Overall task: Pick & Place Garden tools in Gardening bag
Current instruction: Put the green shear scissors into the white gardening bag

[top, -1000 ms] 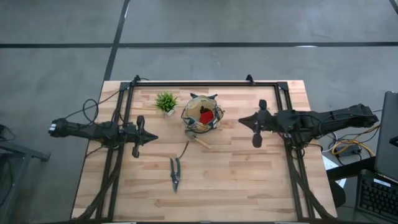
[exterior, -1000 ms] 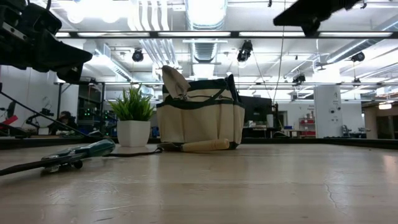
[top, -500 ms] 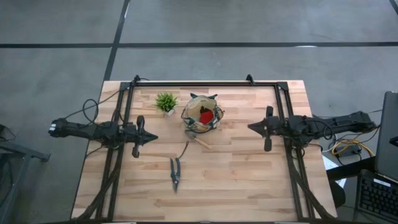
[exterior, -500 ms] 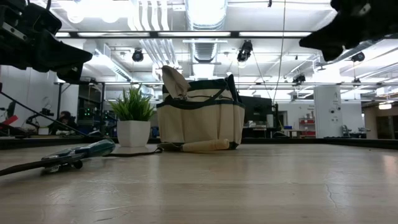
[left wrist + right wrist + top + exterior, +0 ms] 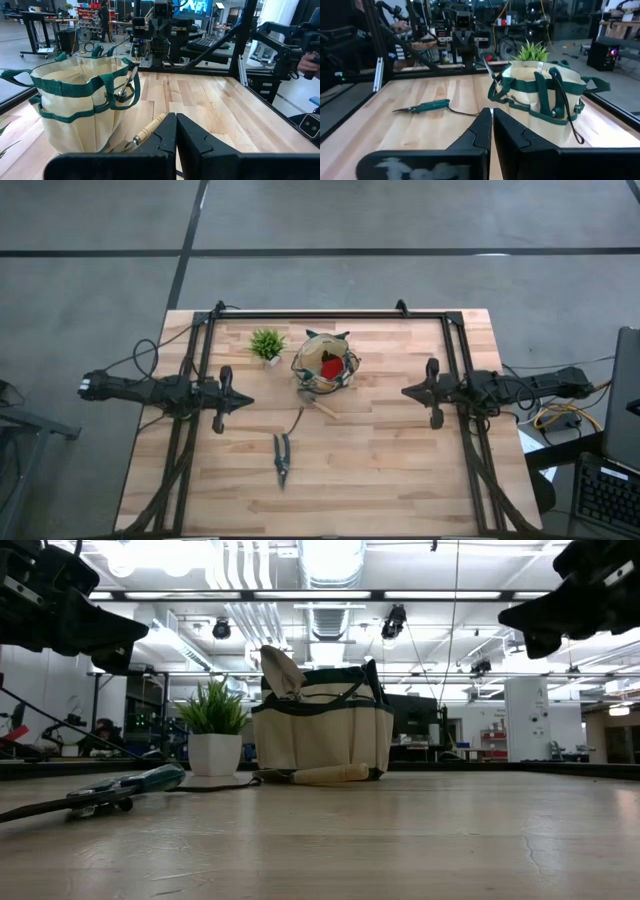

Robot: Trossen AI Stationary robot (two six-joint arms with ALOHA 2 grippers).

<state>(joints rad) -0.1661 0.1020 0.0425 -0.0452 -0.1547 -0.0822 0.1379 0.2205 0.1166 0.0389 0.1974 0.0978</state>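
The tan gardening bag [image 5: 325,365] with green trim stands upright at the table's far middle, with a red item [image 5: 333,367] inside. A scoop blade [image 5: 283,670] sticks up out of it. A wooden-handled tool [image 5: 322,407] lies on the table against the bag's near side. Green pruning shears [image 5: 282,458] lie flat nearer the front edge. My left gripper [image 5: 247,402] hovers shut to the bag's left, pointing level toward it. My right gripper [image 5: 405,392] hovers shut to the bag's right, also level. Neither holds anything.
A small green potted plant [image 5: 266,344] stands just left of the bag. A thin dark cord [image 5: 298,420] runs on the wood from the bag toward the shears. Black frame rails [image 5: 330,314] border the table's far, left and right sides. Bare wood lies at the front right.
My right gripper has come down and drawn back toward the table's right edge, away from the bag, tipping to level. It has stayed shut and holds nothing. The bag and tools have not moved.
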